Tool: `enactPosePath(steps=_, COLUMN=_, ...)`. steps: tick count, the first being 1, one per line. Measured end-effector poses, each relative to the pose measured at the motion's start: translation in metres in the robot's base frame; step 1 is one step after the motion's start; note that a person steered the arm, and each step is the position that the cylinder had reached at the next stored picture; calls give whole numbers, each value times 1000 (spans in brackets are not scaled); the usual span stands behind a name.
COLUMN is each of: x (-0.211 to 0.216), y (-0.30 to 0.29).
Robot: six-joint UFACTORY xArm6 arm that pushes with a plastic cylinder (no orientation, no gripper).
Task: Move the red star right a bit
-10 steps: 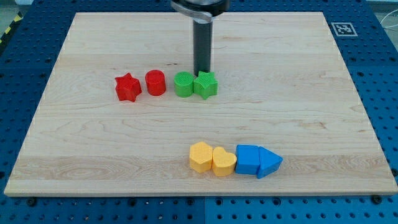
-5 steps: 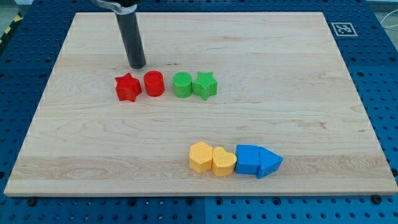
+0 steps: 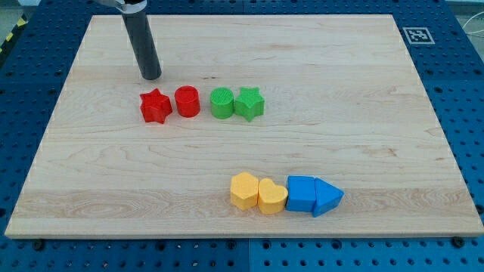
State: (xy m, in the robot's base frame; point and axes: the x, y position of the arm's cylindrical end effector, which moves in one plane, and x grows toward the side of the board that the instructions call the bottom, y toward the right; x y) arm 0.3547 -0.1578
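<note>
Approach step, judged from the layout: my tip (image 3: 151,77) rests on the pale wooden board (image 3: 363,113), toward the view's top of the small red star-shaped block (image 3: 155,106), near it but apart from it. No push is under way. The red star lies in the board's left half, just beside the red cylinder block (image 3: 187,101) on the view's right, with only a narrow gap between them. The next move calls for bringing the tip round to the star's left flank, then sliding rightward; the gap suggests that the cylinder may be nudged as well. The rod has no jaws: it grasps nothing, holds nothing, and touches no block.
</note>
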Motion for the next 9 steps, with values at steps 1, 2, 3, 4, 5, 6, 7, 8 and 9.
enactPosePath(steps=1, x=0, y=0)
enactPosePath(steps=2, x=6, y=-7)
enactPosePath(steps=3, x=7, y=-21)
enactPosePath(steps=4, x=13, y=-41)
enactPosePath(steps=5, x=43, y=-72)
enactPosePath(steps=6, x=67, y=-85)
enactPosePath(steps=7, x=76, y=-85)
enactPosePath(steps=8, x=76, y=-78)
enactPosePath(steps=9, x=76, y=-58)
